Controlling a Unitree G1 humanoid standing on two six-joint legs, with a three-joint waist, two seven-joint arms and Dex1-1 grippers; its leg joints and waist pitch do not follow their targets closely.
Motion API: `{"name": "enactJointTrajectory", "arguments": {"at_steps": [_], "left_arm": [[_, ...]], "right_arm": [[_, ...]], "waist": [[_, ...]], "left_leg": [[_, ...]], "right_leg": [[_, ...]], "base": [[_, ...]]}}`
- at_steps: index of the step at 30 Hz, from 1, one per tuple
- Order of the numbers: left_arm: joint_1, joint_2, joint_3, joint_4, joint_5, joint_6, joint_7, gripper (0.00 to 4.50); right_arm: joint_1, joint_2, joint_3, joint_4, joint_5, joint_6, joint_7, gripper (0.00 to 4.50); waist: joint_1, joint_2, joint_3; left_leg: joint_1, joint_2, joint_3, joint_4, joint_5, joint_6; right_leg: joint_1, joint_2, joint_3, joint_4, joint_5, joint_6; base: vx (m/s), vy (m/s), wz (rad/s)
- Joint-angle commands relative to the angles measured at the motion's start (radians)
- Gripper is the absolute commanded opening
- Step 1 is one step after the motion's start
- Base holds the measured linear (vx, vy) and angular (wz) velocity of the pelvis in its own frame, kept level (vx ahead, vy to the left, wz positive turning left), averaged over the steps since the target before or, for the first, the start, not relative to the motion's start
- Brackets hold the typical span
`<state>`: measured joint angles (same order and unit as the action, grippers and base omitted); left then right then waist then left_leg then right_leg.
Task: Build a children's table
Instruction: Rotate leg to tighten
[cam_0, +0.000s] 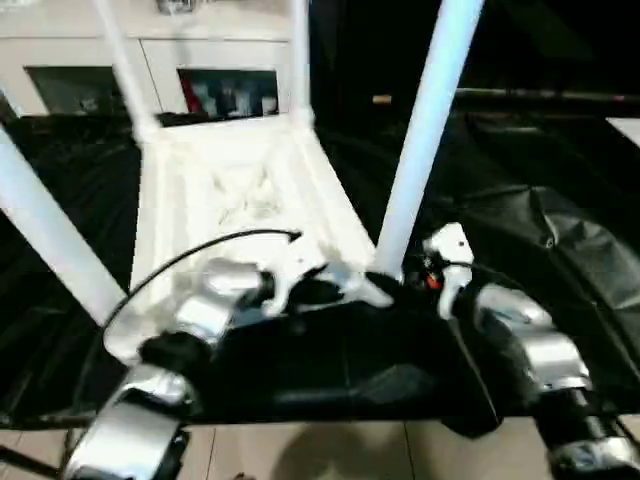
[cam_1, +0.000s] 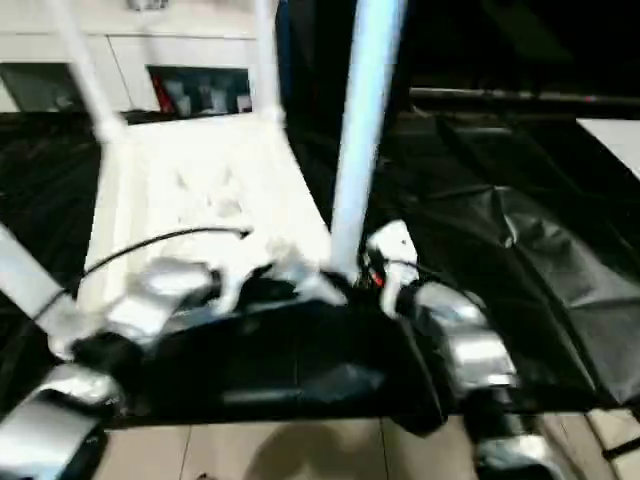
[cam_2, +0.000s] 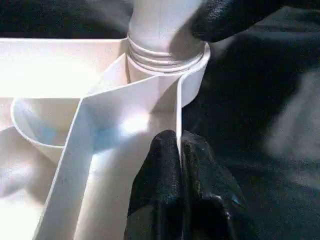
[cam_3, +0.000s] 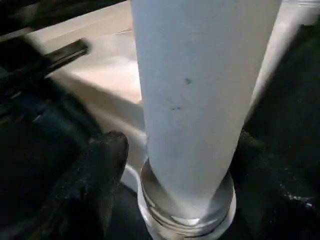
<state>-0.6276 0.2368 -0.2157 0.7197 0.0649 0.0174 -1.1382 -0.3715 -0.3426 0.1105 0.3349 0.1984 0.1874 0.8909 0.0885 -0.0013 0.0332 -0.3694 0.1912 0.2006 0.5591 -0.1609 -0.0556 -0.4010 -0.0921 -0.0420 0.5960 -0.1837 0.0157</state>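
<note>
The black-draped work table spans the head views. At centre left of the frame, the white top is laid on it, ribbed underside up, with four legs rising from its corners. The near right leg is seated in its socket, threads visible. The top's rim is pinched by the left gripper. The leg's base is straddled by the right gripper, fingers apart.

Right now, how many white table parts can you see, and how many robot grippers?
Legs: 4
Table top: 1
Left gripper: 1
Right gripper: 1
Total: 7
</note>
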Motion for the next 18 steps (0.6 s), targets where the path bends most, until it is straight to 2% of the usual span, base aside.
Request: {"name": "enactJointTrajectory", "arguments": {"at_steps": [1, 5, 6, 9, 13, 18], "left_arm": [[0.026, -0.013, -0.005, -0.038, -0.094, -0.006, -0.091, 0.00], [0.049, 0.027, -0.002, -0.077, -0.111, 0.022, -0.156, 0.00], [0.052, 0.032, 0.000, -0.081, -0.114, 0.027, -0.163, 0.00], [0.060, 0.052, 0.008, -0.086, -0.115, 0.041, -0.181, 0.00], [0.071, 0.057, 0.014, -0.103, -0.118, 0.051, -0.181, 0.00], [0.083, 0.061, 0.012, -0.124, -0.123, 0.065, -0.186, 0.00]], "right_arm": [[0.005, -0.011, 0.039, -0.029, 0.007, 0.004, 0.068, 3.27], [0.015, -0.047, 0.053, -0.058, 0.019, 0.026, 0.120, 3.27], [0.015, -0.050, 0.055, -0.061, 0.019, 0.028, 0.125, 3.02], [0.011, -0.046, 0.057, -0.067, 0.030, 0.035, 0.144, 2.89], [0.011, -0.043, 0.064, -0.067, 0.032, 0.038, 0.157, 2.41], [0.017, -0.044, 0.066, -0.072, 0.036, 0.043, 0.168, 2.10]], "waist": [[0.001, -0.022, -0.046], [0.002, -0.022, -0.047], [0.003, -0.021, -0.047], [0.004, -0.024, -0.048], [0.002, -0.025, -0.048], [0.002, -0.025, -0.048]], "left_leg": [[0.008, 0.040, -0.016, -0.058, -0.266, 0.061], [0.011, 0.042, -0.015, -0.058, -0.271, 0.054], [0.009, 0.041, -0.014, -0.058, -0.255, 0.056], [0.007, 0.039, -0.014, -0.056, -0.250, 0.056], [0.008, 0.039, -0.014, -0.056, -0.245, 0.055], [0.008, 0.038, -0.013, -0.055, -0.236, 0.056]], "right_leg": [[0.037, -0.050, 0.032, -0.082, -0.308, -0.179], [0.034, -0.048, 0.032, -0.078, -0.285, -0.191], [0.034, -0.047, 0.033, -0.074, -0.256, -0.196], [0.036, -0.049, 0.032, -0.073, -0.255, -0.197], [0.035, -0.050, 0.032, -0.074, -0.259, -0.196], [0.036, -0.049, 0.032, -0.072, -0.249, -0.197]], "base": [[0.000, 0.000, 0.00], [0.000, 0.000, 0.00], [0.000, 0.000, 0.00], [0.000, 0.000, 0.00], [0.000, 0.000, 0.00], [0.000, 0.000, 0.00]]}}
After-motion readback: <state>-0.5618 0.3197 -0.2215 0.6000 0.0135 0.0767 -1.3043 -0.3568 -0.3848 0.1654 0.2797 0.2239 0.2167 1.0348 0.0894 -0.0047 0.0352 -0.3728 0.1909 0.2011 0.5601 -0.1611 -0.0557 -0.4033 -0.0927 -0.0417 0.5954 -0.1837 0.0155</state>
